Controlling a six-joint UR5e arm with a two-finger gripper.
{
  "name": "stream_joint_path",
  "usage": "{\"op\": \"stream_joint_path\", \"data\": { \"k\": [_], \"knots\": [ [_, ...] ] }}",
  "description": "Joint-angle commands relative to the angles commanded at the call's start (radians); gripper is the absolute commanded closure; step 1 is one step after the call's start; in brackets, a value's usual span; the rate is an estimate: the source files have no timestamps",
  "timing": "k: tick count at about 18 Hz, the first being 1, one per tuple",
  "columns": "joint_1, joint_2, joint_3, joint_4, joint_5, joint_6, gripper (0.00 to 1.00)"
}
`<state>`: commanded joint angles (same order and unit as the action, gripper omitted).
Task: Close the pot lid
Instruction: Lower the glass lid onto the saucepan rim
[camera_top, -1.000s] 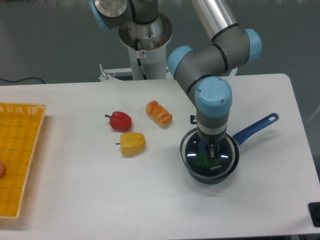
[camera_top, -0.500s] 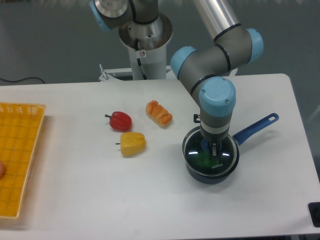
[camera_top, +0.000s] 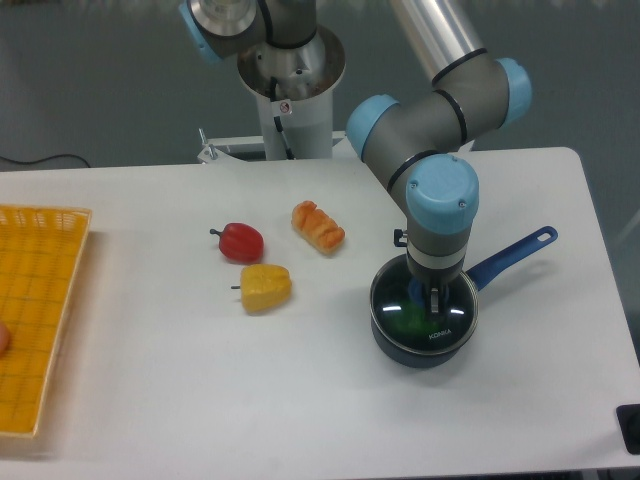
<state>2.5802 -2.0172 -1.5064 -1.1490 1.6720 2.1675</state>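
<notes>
Single fixed camera, raised, apparently facing the arm's base across the table (camera_top: 150, 390), mid distance

The arm comes in from the top middle of the frame, bends at a grey elbow with blue caps in the upper right, then drops straight down; the wrist points vertically right of centre; the gripper (camera_top: 430, 297) hangs below it, fingers aimed down; can't really make out how wide the jaws are from this angle.
</notes>
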Motion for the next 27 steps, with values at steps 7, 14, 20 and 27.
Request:
{"op": "stream_joint_path", "data": {
  "k": [7,14,20,27],
  "knots": [
    [0.002,0.000,-0.005,0.000,0.002,0.008,0.53],
    [0.002,0.000,-0.005,0.000,0.002,0.012,0.53],
    [0.002,-0.002,-0.003,0.002,0.003,0.014,0.52],
    [0.002,-0.006,0.002,0.002,0.005,0.014,0.49]
  ]
}}
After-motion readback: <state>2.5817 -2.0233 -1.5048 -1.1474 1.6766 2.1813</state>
